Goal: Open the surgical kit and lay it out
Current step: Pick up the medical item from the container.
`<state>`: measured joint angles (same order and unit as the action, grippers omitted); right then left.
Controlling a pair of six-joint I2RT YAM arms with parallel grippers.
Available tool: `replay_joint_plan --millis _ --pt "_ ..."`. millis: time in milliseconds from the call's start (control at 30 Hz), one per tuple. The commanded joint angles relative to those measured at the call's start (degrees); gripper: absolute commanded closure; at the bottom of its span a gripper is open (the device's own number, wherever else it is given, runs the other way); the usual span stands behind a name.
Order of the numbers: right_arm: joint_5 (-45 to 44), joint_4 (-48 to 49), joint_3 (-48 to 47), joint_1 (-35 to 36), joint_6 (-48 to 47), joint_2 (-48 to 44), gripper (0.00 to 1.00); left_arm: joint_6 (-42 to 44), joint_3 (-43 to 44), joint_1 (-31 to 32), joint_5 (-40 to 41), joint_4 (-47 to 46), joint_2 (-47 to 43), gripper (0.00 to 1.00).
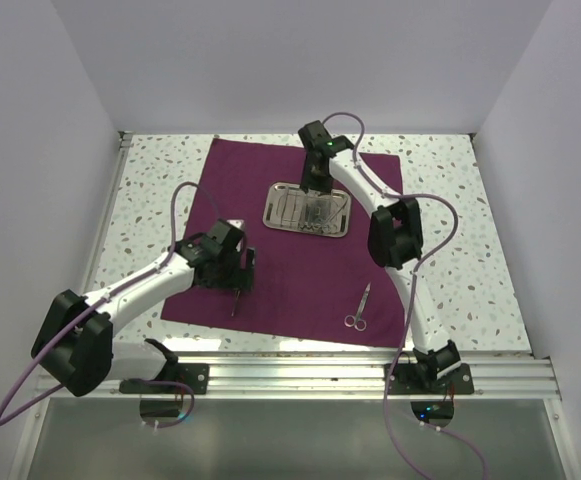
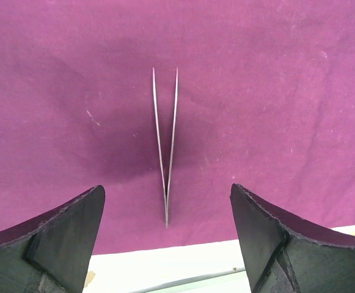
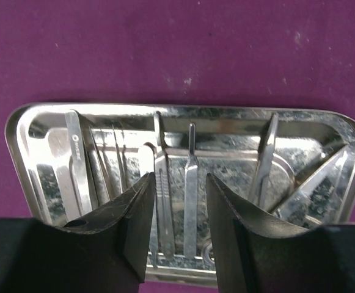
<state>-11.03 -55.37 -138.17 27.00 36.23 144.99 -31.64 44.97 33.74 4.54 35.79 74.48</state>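
The cloth [image 1: 300, 290] lay opened flat across the table, one sheet, so you were past unwrapping and into moving instruments out of the tray and onto the purple.

One steel tray [image 1: 270, 222] sat on the far half of the cloth, near its middle. Your right gripper [image 3: 179, 177] was just above it, jaws roughly half closed and straddling two slim handles [image 3: 191, 201] lying side by side. The pads had not yet bitten on either. I judged this to be a pick in progress. The next move called for closing on a single handle, not both, then lifting straight up clear of the rim.

Your left gripper [image 2: 167, 189] hung over the near-left part of the cloth, jaws spread wide and holding nothing.

One pair of scissors [image 1: 359, 308] lay on the cloth's near-right part. One pair of tweezers [image 2: 166, 204] lay flat directly below the left jaws, apart from both.

In the tray you had at least five instruments; reflections blurred the exact count.
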Motion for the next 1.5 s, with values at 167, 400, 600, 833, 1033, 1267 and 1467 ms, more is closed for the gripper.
replay_joint_plan --millis 167,400,600,833,1033,1267,1467 --pt "-4.00 3.87 -6.49 -0.37 2.62 5.12 0.59 3.16 2.84 -2.18 0.30 1.39 0.58 0.13" --pt "-8.39 1.24 -9.58 -0.46 2.01 8.64 0.60 4.13 2.58 -4.81 -0.67 1.30 0.93 0.13" --pt "-5.85 -0.61 -6.16 -0.20 3.06 9.26 0.73 4.57 2.14 -6.75 -1.55 0.16 1.55 0.14" --pt "-2.78 -1.67 -2.89 1.38 4.73 10.31 0.92 4.74 1.88 -7.90 -2.16 -0.20 1.99 0.15" --pt "-1.20 -1.31 -2.46 1.91 4.47 10.84 1.00 5.18 1.96 -8.33 -2.43 -0.28 2.08 0.15" --pt "-2.50 0.00 -2.02 1.82 3.06 5.93 1.00 5.71 2.84 -8.69 -2.86 -0.72 3.04 0.16" --pt "-4.44 1.49 -2.28 1.74 1.39 -1.98 1.00 5.80 3.72 -8.69 -2.87 -1.07 3.04 0.18"
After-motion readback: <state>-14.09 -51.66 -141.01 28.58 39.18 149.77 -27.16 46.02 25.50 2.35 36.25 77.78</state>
